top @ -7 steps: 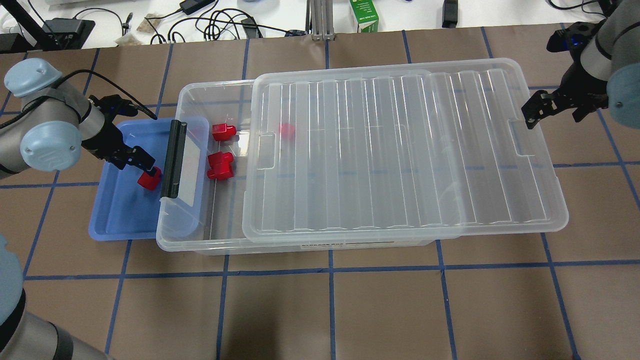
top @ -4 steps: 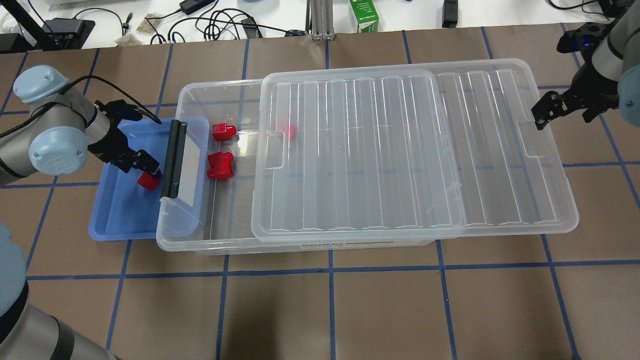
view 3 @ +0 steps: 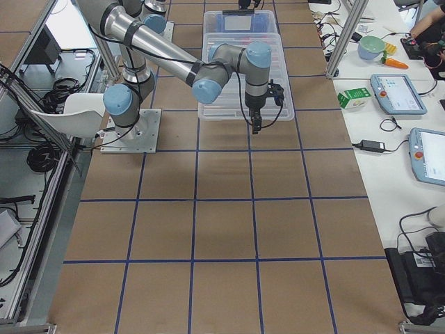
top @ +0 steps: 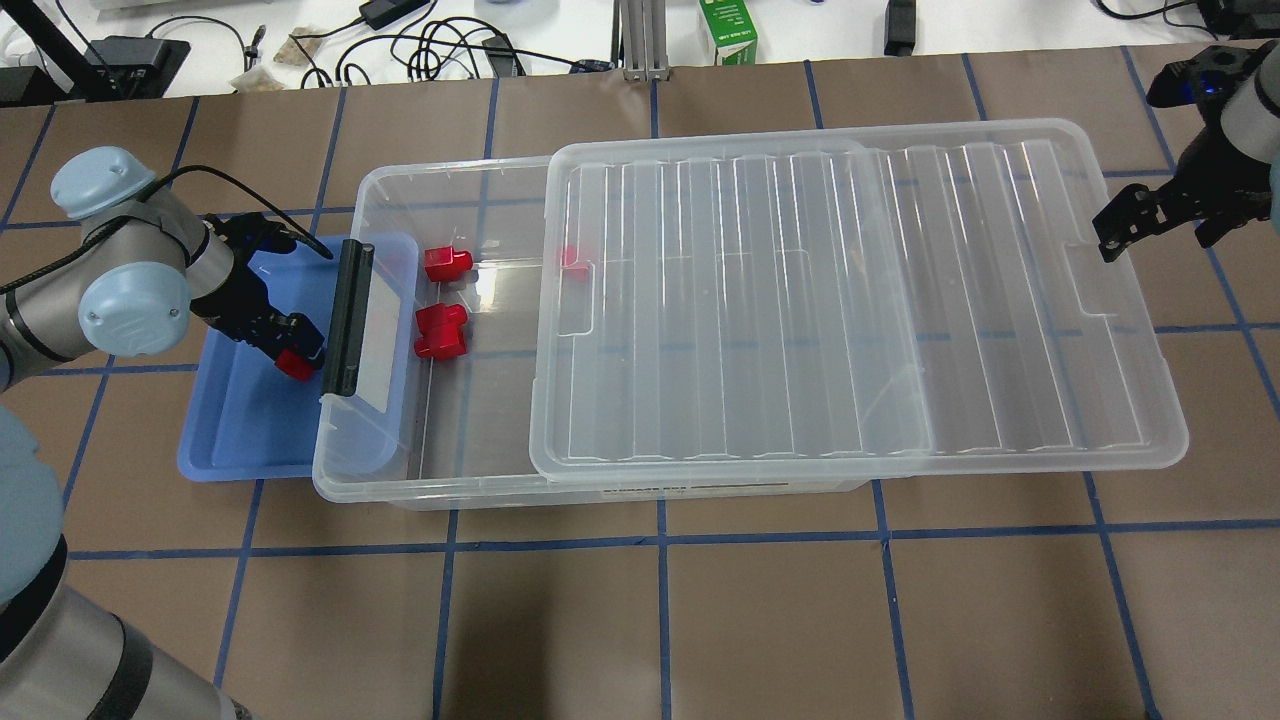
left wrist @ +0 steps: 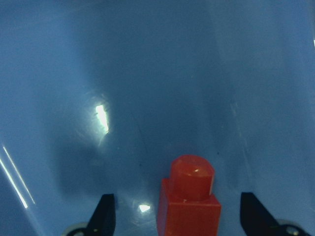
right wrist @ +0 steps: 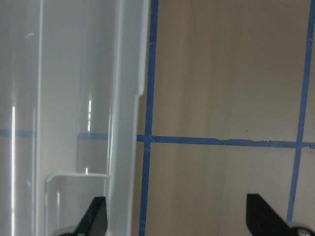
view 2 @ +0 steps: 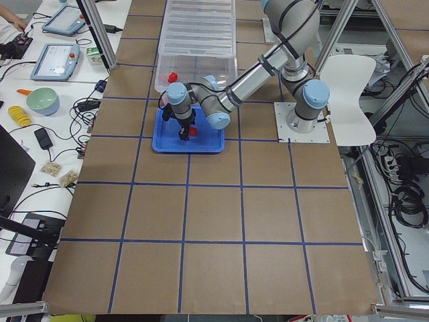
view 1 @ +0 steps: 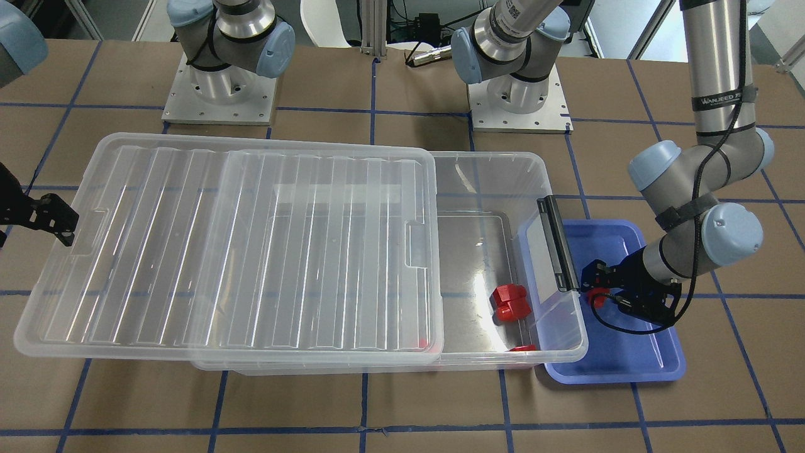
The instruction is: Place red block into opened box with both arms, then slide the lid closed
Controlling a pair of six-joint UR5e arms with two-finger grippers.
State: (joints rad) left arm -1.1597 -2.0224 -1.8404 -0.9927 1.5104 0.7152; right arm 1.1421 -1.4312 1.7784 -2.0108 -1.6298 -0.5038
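The red block (left wrist: 189,201) lies on its side in the blue tray (top: 240,430), between the fingers of my open left gripper (left wrist: 179,219). Seen from overhead, that left gripper (top: 293,348) hangs low over the red block (top: 297,366), beside the box's black bar (top: 345,318). The clear box (top: 400,495) is open at its left end. The lid (top: 860,300) covers the rest and overhangs the right end. My right gripper (top: 1118,238) is open at the lid's right short end, straddling its rim (right wrist: 130,123) by the notch.
Inside the box lie a small red block (top: 445,263), a double red block (top: 441,332) and another red piece (top: 572,257) under the lid's edge. Cables and a green carton (top: 728,30) lie beyond the table's far edge.
The lid has slid to the right, uncovering more of the box, and my right gripper moved right with it. My left gripper has closed in over the red block.
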